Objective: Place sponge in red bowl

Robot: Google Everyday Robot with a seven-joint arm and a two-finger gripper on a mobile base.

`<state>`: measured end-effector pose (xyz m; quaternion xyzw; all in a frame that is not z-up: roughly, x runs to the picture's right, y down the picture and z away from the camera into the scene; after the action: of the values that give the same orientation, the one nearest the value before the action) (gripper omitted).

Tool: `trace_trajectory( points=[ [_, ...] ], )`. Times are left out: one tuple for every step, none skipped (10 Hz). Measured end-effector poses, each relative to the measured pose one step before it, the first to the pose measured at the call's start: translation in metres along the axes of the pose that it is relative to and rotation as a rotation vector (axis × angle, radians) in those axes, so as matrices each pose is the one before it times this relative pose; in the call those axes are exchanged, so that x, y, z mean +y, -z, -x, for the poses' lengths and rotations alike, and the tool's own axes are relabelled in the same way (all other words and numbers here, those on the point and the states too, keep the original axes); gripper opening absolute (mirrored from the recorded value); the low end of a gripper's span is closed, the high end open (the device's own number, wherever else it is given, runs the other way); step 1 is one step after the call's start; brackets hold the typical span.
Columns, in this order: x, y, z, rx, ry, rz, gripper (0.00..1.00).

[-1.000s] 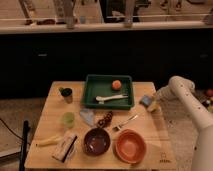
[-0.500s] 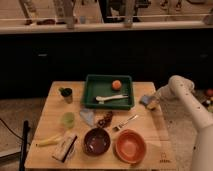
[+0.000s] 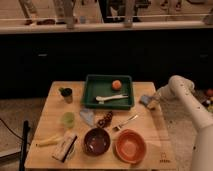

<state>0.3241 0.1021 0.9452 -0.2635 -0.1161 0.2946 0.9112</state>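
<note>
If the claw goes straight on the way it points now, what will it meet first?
The claw, at the table's right edge, points left and down at the small flat blue-grey sponge; it would likely meet that first. Beyond lies the green rectangular tray, though depth is unclear.

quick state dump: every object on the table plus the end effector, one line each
end effector: at the table's right edge, right of the green tray, at the sponge.
sponge: at the end effector, not in the bowl.
red bowl: upright, empty.
dark bowl: upright, empty.
green tray: holds an orange ball and a white utensil.
fork: lying flat.
</note>
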Motion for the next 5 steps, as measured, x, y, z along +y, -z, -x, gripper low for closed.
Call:
trace_trajectory(
  points=[
    [-0.00012,0.00204,0.00019,-0.00129,0.01227,-0.00014,0.0],
    [-0.00053,0.00241,0.00034,-0.00252,0.01126,-0.00192,0.0],
    [-0.00076,0.00281,0.00103,-0.00228,0.01225,-0.0027,0.0],
    [-0.00055,0.00201,0.00148,-0.00199,0.00738,-0.00217,0.0],
    [-0.00043,0.00203,0.00026,-0.00107,0.00568,-0.00241,0.0]
  ],
)
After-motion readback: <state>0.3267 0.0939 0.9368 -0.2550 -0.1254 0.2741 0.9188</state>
